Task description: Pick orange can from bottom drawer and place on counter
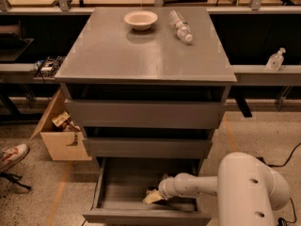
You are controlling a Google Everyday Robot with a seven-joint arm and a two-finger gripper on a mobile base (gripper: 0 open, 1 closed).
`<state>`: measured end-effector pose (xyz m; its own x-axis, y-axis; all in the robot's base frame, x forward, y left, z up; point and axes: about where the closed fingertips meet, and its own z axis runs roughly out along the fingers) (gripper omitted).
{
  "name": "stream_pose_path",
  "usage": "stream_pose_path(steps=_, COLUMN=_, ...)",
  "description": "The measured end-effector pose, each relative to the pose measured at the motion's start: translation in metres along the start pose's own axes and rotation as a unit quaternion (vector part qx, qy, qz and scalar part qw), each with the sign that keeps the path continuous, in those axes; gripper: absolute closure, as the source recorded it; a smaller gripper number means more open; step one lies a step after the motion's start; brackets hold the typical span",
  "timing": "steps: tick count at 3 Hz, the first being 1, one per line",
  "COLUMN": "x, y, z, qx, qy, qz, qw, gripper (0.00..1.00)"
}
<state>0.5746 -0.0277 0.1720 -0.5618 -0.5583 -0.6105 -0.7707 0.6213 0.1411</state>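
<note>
The bottom drawer [115, 187] stands pulled open at the foot of the grey cabinet. My gripper [153, 196] is down inside it, near the drawer's front middle, at the end of the white arm [197, 185] that reaches in from the right. A small dark shape lies right against the gripper's tip; I cannot tell whether it is the orange can, which does not show plainly anywhere. The counter [141, 51] is the cabinet's broad grey top, well above the gripper.
A pale bowl [140, 19] and a clear plastic bottle [181, 26] lying on its side sit at the counter's back. Two shut drawer fronts [146, 114] overhang the open drawer. An open cardboard box [61, 135] stands on the floor at the left. The arm's bulky white joint [249, 187] fills the lower right.
</note>
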Motion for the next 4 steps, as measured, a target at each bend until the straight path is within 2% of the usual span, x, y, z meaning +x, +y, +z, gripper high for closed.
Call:
stream_pose_path(steps=1, x=0.013, y=-0.011, z=0.001, qx=0.007, qy=0.000, qz=0.000, qw=1.0000, gripper=0.00)
stream_pose_path(steps=2, x=0.027, y=-0.020, z=0.002, qx=0.003, qy=-0.002, qz=0.001, qw=1.0000, gripper=0.00)
stream_pose_path(steps=3, x=0.039, y=-0.024, z=0.009, qx=-0.010, qy=0.002, qz=0.002, qw=0.9999, gripper=0.16)
stream_pose_path(steps=4, x=0.050, y=-0.022, z=0.012, qx=-0.023, qy=0.009, qz=0.006, qw=0.9997, gripper=0.39)
